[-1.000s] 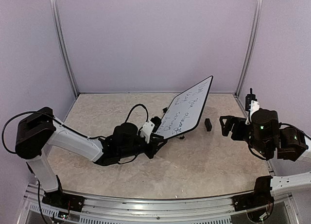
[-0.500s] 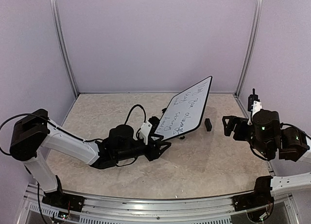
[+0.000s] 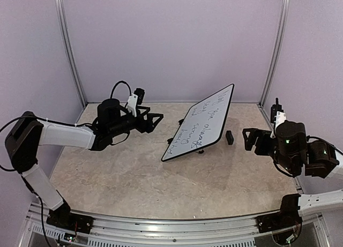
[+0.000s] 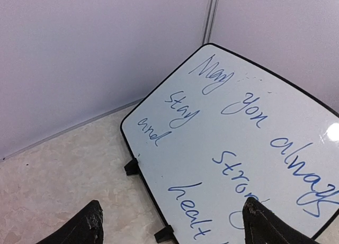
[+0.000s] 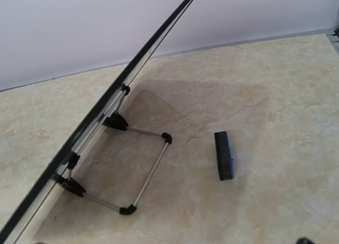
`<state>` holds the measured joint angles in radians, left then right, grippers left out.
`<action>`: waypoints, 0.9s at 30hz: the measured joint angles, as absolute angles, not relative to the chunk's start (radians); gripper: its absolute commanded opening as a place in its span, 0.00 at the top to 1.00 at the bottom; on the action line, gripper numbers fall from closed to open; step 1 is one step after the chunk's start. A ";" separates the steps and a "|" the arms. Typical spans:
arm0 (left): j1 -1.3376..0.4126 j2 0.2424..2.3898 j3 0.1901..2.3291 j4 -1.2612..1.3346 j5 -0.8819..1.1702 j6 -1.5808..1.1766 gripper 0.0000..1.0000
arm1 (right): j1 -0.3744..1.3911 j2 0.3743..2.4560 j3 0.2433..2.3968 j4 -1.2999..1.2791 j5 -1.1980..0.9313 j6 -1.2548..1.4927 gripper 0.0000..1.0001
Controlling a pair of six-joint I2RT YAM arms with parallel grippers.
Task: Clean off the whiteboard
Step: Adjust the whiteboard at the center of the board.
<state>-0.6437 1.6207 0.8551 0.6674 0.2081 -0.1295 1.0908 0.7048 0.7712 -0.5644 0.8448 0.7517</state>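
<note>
Right wrist — eraser (image 5: 224, 155) lies near tilted whiteboard (image 5: 153, 49).

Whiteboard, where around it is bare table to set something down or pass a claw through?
Widest bare table lies in front of the whiteboard, toward the arm bases. Another open patch sits under the left claw, toward the left wall. Crowded: behind the board, where the eraser lies close to the right claw.
</note>
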 measured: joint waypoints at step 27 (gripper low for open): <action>-0.455 2.315 1.504 0.136 0.697 -0.076 0.37 | 1.091 0.717 0.727 -0.469 0.735 0.717 0.00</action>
<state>-0.4549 2.3146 1.5040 0.1364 0.6971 -0.0757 1.0908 0.7174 0.7265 -0.4694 0.7353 0.7174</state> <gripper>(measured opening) 0.638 0.994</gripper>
